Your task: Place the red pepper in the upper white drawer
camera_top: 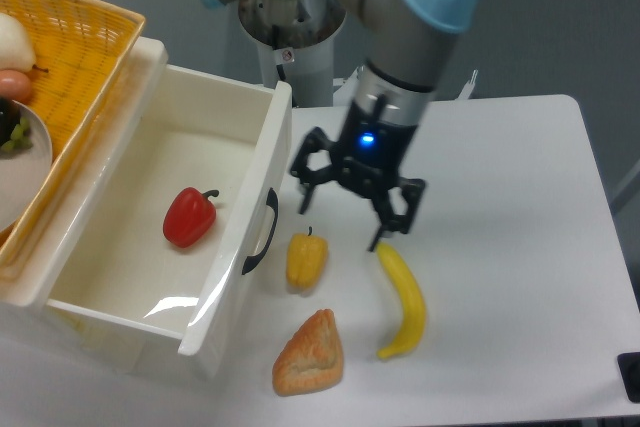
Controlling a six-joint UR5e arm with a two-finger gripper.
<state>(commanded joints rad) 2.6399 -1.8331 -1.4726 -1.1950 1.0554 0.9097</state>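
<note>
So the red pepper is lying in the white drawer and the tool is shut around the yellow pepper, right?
Not quite. The red pepper does lie in the white drawer, but the tool is open and empty above the table, holding nothing; the yellow pepper lies free. The camera view shows it.

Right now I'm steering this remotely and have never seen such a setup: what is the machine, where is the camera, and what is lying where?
There is one view, from a fixed camera looking down at a white table from the front. The grey and blue machine is a robot arm; its two-finger gripper hangs open above the table and holds nothing. At left an upper white drawer stands pulled out, with the red pepper lying inside on its floor. On the table beside the drawer's black handle lie a yellow pepper, a banana and a piece of bread. A yellow wicker basket sits at far left, behind the drawer.
</note>
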